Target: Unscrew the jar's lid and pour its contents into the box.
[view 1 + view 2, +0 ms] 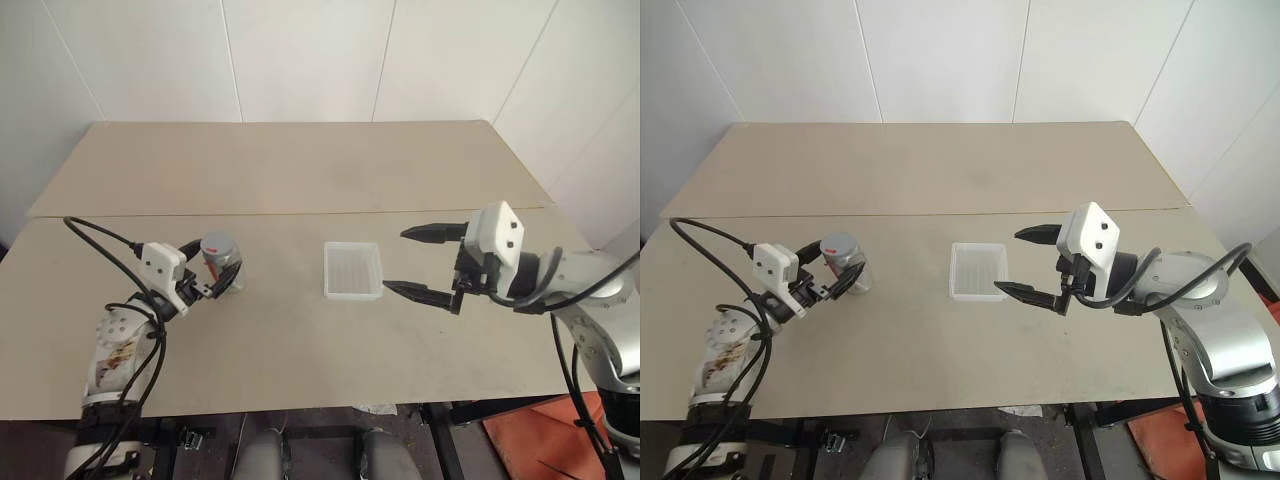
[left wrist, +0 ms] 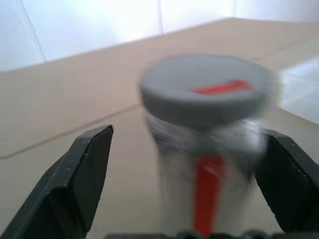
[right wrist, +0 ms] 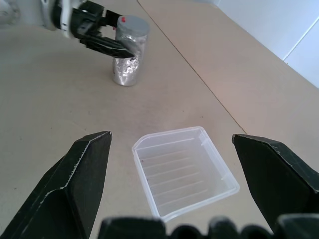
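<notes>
A pale beige table (image 1: 300, 170) fills the scene, seen from above, with white wall panels behind it.

At the left, the left gripper (image 1: 214, 279) reaches in low over the table, black cables trailing from its arm. Its two black fingers (image 2: 79, 179) are spread wide, released, with one on each side of the jar (image 1: 221, 262). The jar stands upright on the table between them (whether either finger actually touches it cannot be told, though a clear gap shows on one side in the left wrist view). The jar is a small cylinder with crinkled silvery-grey sides and a red stripe down its front. The lid (image 2: 207, 89), round and grey with a short red mark on top, is still on the jar. The contents cannot be made out through the sides.

Near the middle of the table, well apart from the jar, sits the box (image 1: 352, 270), a shallow square tray of clear plastic with a ribbed bottom. It lies flat and looks empty.

At the right, the right gripper (image 1: 424, 262) hovers just beside the box, pointing toward it. Its black fingers (image 3: 75, 184) are also spread wide, gripping nothing; the right wrist view frames the box between them, with the jar and left gripper beyond.
</notes>
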Robot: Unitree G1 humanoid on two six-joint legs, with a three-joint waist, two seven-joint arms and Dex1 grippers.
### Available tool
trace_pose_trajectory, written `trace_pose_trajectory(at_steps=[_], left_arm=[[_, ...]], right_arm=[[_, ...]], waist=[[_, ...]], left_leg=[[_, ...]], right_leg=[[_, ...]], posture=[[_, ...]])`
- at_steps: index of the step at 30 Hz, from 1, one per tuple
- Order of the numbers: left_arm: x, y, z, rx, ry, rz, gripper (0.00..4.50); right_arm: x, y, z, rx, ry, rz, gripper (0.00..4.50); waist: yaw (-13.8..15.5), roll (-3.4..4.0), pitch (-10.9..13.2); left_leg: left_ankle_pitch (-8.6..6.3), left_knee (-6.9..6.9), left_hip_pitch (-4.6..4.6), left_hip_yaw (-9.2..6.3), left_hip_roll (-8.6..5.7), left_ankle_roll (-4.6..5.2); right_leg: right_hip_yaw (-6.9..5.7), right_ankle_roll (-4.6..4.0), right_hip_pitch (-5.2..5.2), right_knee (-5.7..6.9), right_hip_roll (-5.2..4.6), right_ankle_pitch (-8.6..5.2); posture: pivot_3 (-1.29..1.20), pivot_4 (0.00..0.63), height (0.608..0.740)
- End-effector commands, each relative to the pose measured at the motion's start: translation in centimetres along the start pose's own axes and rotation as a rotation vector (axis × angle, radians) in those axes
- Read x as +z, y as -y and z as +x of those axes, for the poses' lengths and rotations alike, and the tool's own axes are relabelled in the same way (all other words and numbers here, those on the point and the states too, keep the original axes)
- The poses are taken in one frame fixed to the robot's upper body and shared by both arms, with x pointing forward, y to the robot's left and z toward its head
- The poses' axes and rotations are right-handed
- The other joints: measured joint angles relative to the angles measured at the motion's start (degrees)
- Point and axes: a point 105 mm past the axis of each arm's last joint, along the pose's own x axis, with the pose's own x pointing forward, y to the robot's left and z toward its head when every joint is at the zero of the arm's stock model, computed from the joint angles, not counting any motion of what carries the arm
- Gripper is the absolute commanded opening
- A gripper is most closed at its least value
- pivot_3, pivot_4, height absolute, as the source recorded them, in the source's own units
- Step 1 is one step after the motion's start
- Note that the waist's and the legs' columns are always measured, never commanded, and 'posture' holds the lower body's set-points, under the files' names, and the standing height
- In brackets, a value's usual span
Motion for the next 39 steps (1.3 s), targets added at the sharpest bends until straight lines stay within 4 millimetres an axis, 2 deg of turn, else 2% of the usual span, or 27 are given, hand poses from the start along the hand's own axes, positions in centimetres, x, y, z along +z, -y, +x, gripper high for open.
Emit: trace_pose_trajectory(at_steps=[1,4,9,10,13,19,21,24,30,39], left_arm=[[0.7,-0.1,0.8,-0.011,0.035,0.034,4.3],[0.5,0.2,1.2,-0.043,0.033,0.03,3.63],[1.0,0.4,1.2,-0.062,0.044,0.034,2.04],[1.5,0.5,1.2,-0.072,0.051,0.035,1.94],[3.7,1.2,0.9,-0.17,0.068,0.046,1.94],[9.0,4.2,-0.2,-0.642,0.002,0.021,1.94],[10.0,5.0,0.2,-0.756,-0.002,0.017,1.94],[10.9,6.1,1.9,-0.853,0.023,0.003,1.94],[11.7,7.9,5.1,-0.942,0.092,0.003,1.94],[12.1,9.1,6.0,-1.0,0.147,0.002,1.94]], right_arm=[[1.2,0.2,-0.5,-0.031,0.034,-0.043,4.5],[1.2,0.2,-0.5,-0.035,0.036,-0.042,4.5],[1.5,0.3,-0.2,-0.047,0.053,-0.042,4.5],[1.7,0.3,0.0,-0.046,0.062,-0.043,4.5],[2.8,0.2,0.9,-0.03,0.11,-0.046,4.5],[6.7,0.3,4.0,0.104,0.274,-0.01,4.5],[8.1,0.1,5.1,0.168,0.329,0.013,4.5],[9.8,-0.3,6.8,0.228,0.365,0.026,4.5],[10.1,0.8,10.1,0.167,0.312,0.047,4.5],[9.0,2.3,11.7,0.073,0.242,0.082,4.5]], waist=[[-0.04,0.0,0.0],[-0.14,0.0,0.0],[-0.11,0.0,0.0],[-0.12,0.0,0.0],[-0.42,-0.02,0.01],[-0.97,-0.01,0.02],[-0.74,0.0,0.03],[-0.49,0.0,0.03],[-0.52,0.0,0.03],[-1.13,0.0,0.03]], left_leg=[[0.0,0.0,0.0,0.0,0.0,0.0],[0.0,-0.01,0.01,0.0,0.01,0.0],[0.0,-0.01,0.02,-0.01,0.02,0.0],[0.0,-0.01,0.02,-0.01,0.02,0.0],[0.0,0.0,0.0,-0.01,0.03,0.0],[0.02,-0.01,-0.09,-0.02,0.11,-0.03],[0.02,0.0,-0.11,-0.01,0.08,-0.03],[0.02,0.0,-0.14,0.05,0.03,-0.03],[0.06,0.02,-0.35,0.28,0.03,-0.06],[0.06,0.0,-0.56,0.22,0.05,-0.07]], right_leg=[[0.0,0.0,0.0,0.01,0.0,0.0],[0.0,0.0,-0.01,0.01,0.0,0.0],[0.0,0.0,-0.01,0.03,0.01,0.0],[0.0,0.0,0.0,0.03,0.01,0.0],[0.0,0.0,-0.03,0.04,0.01,0.0],[0.02,-0.01,-0.21,0.13,0.12,0.0],[0.0,-0.01,-0.19,0.11,0.11,0.0],[-0.01,0.0,-0.16,0.08,0.11,0.0],[-0.12,0.0,-0.24,0.15,0.18,0.0],[-0.13,0.02,-0.39,0.18,0.22,0.0]], posture=[[0.0,0.15,0.74],[0.0,0.15,0.74],[0.0,0.15,0.74],[0.0,0.15,0.74],[0.0,0.15,0.74],[0.0,0.15,0.74],[0.0,0.15,0.74],[0.0,0.15,0.74],[0.0,0.15,0.74],[0.0,0.15,0.74]])
